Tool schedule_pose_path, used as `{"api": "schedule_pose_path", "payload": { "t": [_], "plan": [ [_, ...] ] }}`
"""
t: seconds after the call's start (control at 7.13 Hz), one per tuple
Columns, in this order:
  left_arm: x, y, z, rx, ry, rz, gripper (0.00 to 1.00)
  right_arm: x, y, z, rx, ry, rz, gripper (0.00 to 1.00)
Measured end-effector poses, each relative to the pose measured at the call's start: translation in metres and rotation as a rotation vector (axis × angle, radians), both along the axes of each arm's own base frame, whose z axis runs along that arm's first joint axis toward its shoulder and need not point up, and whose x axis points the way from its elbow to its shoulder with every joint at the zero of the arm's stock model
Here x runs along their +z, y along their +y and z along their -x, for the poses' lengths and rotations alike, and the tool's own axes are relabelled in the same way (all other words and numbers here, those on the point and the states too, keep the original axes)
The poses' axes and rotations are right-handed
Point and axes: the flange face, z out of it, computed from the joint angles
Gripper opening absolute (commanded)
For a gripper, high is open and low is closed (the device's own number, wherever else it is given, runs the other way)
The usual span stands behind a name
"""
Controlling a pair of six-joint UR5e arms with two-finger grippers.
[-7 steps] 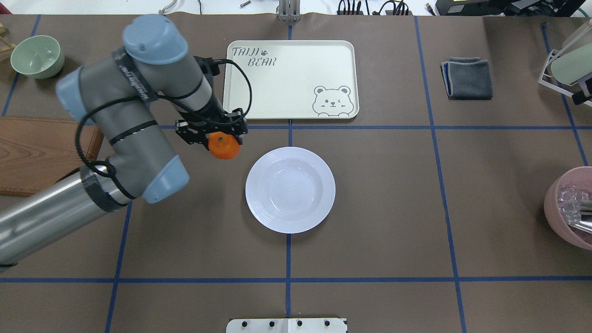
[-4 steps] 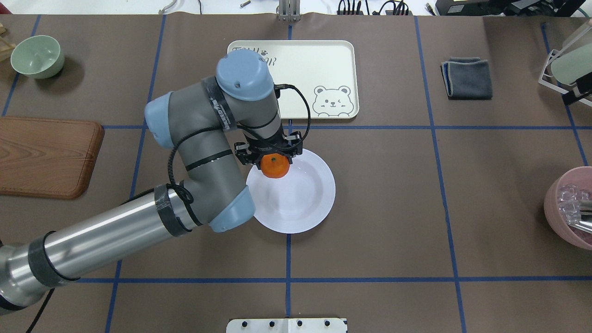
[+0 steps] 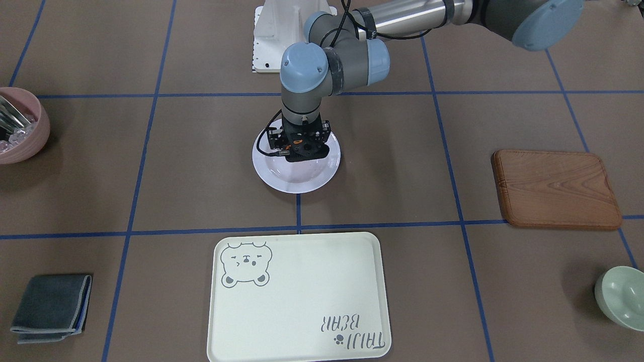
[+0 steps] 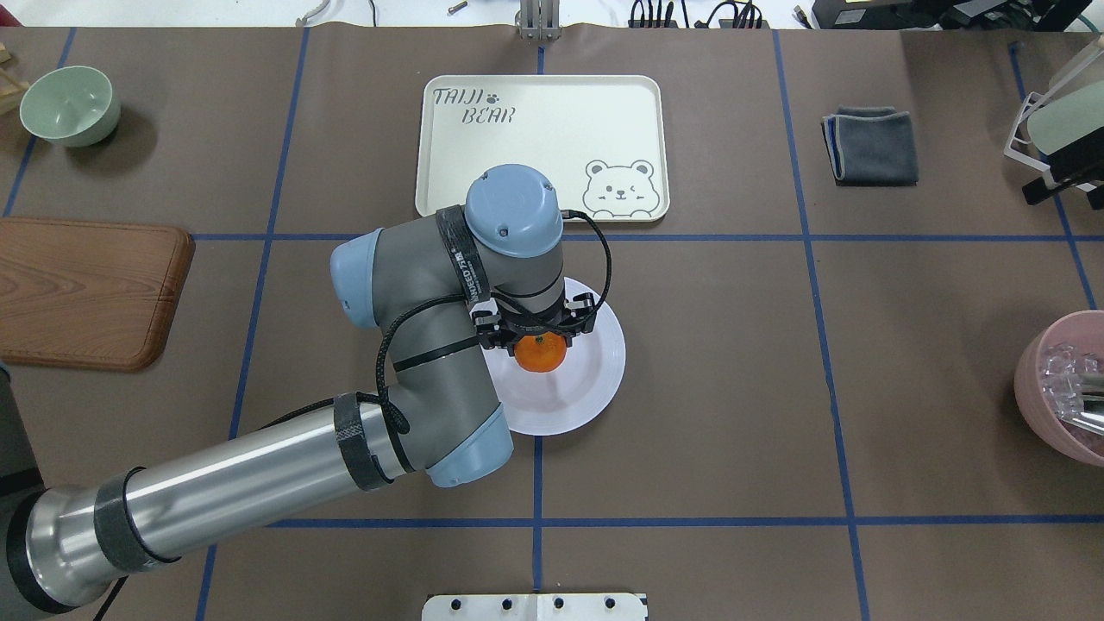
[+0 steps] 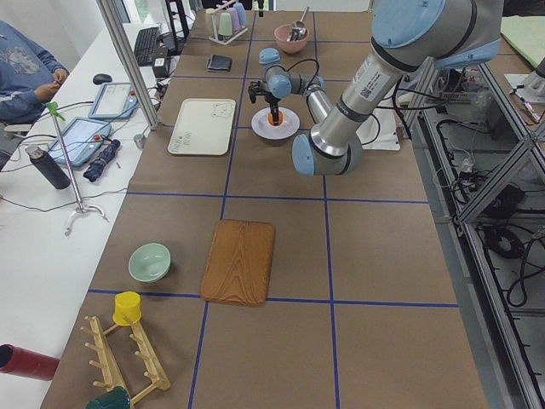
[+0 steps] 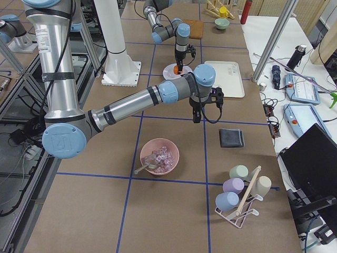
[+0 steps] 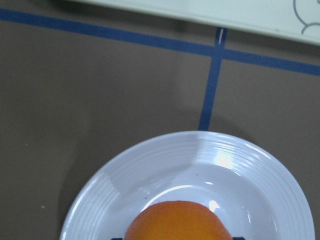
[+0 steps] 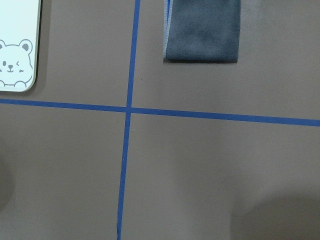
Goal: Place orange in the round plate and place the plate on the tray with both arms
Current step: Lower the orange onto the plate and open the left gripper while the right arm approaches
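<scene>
My left gripper is shut on the orange, a small bright mandarin. It holds the fruit low over the sunken centre of the round plate; whether the fruit touches the plate I cannot tell. In the left wrist view the orange sits at the bottom edge inside the plate's ridged rim. The cream tray with its bear drawing lies just beyond the plate. My right gripper hangs above the table between the tray and a grey cloth; it is open.
A brown wooden board and a pale green bowl lie on the left. On the right are a folded grey cloth, a pink bowl holding clear pieces, and a cup rack. A person sits beyond the table.
My left arm has swung right and toward the robot, carrying the orange from beside the plate's left to over its centre and lower.
</scene>
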Motion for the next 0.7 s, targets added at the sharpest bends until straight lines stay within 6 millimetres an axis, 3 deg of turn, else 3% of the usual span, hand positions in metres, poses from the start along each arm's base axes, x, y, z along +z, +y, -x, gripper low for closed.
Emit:
{"api": "schedule_pose_path", "payload": {
  "t": [0.42,0.56,0.7],
  "plan": [
    [0.006,-0.005,-0.006,-0.015,-0.001,-0.022,0.0,-0.001,-0.002,0.009,-0.017,-0.002,-0.002,1.0],
    [0.01,-0.007,-0.008,-0.018,-0.001,-0.025,0.17,0.0,-0.002,0.01,-0.02,-0.001,-0.002,1.0],
    [0.011,-0.007,-0.009,-0.019,0.0,-0.026,0.71,0.0,-0.002,0.012,-0.022,0.001,-0.002,1.0]
  ]
}}
